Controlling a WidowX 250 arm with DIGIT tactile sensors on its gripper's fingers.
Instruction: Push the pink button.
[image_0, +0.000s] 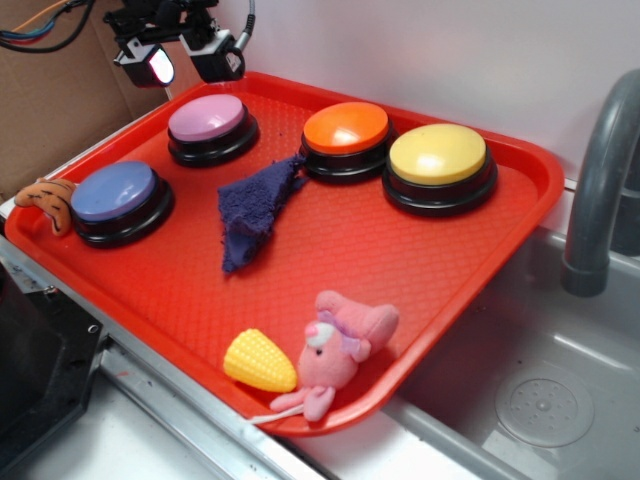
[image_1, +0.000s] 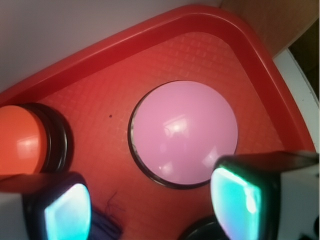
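The pincer (image_0: 187, 58) hangs open and empty at upper left, above the pink button (image_0: 208, 118) on the tray's (image_0: 520, 215) far-left corner. Approach step; next, probably descend onto the cap.

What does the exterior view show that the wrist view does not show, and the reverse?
Only the exterior view shows the yellow button, the blue button, the pink plush toy, the toy corn, the tiger toy and the sink.

Only the wrist view shows the gripper from close up, its jaws apart above the pink button.

Both show the pink button, the orange button, the purple cloth and the red tray.
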